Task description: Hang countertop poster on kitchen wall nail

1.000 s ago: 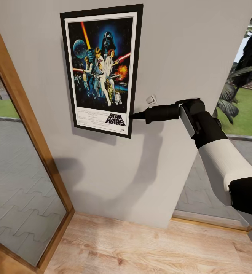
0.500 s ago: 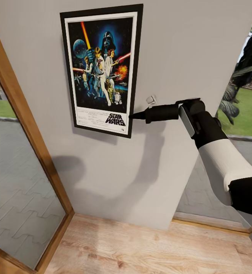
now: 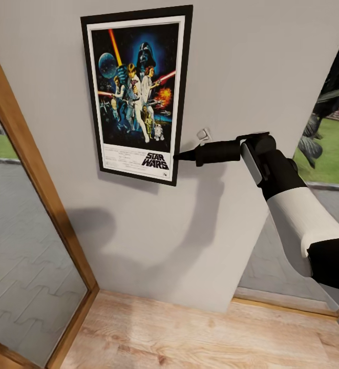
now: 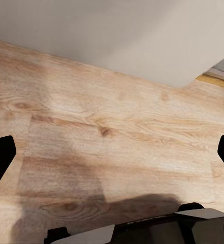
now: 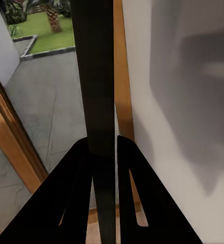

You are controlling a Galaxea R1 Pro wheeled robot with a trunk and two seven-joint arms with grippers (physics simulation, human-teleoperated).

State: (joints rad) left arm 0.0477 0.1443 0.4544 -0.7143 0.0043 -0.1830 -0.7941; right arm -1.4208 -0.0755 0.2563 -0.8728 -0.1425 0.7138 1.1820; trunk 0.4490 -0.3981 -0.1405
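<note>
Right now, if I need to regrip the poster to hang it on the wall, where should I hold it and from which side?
Probably keep the hold you have: the right end effector pinches the poster by its black frame, low on the right edge, coming in from the side. The poster is held clear of the wall, but its thin edge is still likely the only part two fingers can straddle.

A pale grey wall point(image 3: 231, 66) stands ahead, with soft shadows across its lower part. A small white hook point(image 3: 204, 135) sticks out of it. At the wall's foot runs a light wood-plank floor point(image 3: 190, 333). Left of the wall, a wooden-framed glass door point(image 3: 21, 246) looks out on grey paving point(image 3: 16, 205) and grass. Right of the wall, palm leaves point(image 3: 338, 82) and lawn point(image 3: 338, 148) show outside.
</note>
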